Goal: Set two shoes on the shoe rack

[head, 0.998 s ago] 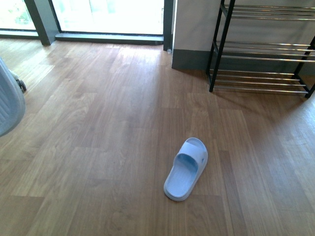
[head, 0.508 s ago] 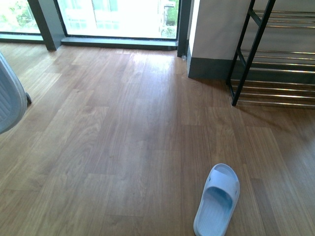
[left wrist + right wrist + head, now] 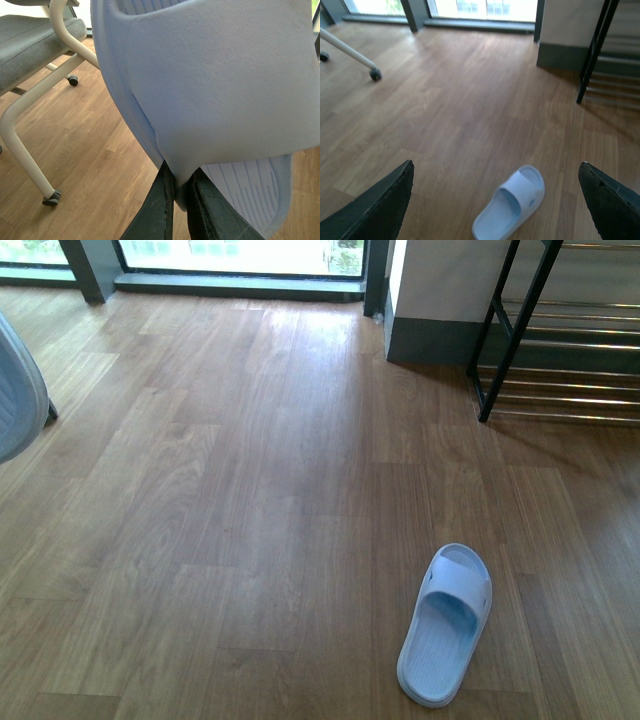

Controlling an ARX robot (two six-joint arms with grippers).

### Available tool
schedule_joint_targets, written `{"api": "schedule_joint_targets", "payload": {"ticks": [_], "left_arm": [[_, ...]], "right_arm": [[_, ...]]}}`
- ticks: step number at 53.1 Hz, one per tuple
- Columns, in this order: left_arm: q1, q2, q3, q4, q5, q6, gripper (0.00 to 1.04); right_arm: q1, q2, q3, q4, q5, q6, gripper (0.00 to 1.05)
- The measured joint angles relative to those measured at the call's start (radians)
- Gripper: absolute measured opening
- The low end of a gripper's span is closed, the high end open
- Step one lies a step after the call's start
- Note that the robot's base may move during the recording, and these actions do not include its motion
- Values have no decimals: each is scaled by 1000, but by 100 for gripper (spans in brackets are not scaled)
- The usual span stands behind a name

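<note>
Floor slide (image 3: 445, 625) lies flat on the wood floor (image 3: 250, 490), well apart from the shoe rack (image 3: 520, 330), toe end toward it. Second slide (image 3: 215, 80) is pinched by its edge in the left gripper (image 3: 181, 177), farther from the rack. Right gripper (image 3: 496, 167) is spread wide and holds nothing.

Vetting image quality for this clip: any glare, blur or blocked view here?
Front view: window glare blown out along the top, floor slide sharp. Left wrist view: the held slide blocks most of the frame. Right wrist view: mildly soft, right claw dark at the lower corners.
</note>
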Motion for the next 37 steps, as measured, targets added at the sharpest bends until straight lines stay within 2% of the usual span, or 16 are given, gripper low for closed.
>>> {"api": "schedule_joint_targets", "payload": {"ticks": [5, 13, 16, 25, 37], "left_arm": [[0, 0, 0, 0, -1, 0, 3], [0, 0, 0, 0, 0, 0, 3], [0, 0, 0, 0, 0, 0, 3], [0, 0, 0, 0, 0, 0, 3], [0, 0, 0, 0, 0, 0, 3]], "right_arm": [[34, 209, 9, 147, 70, -32, 96], [96, 760, 113, 520, 201, -109, 96], [111, 919, 159, 578, 230, -131, 96], [141, 1400, 298, 624, 264, -216, 96], [139, 1816, 464, 624, 317, -284, 96]]}}
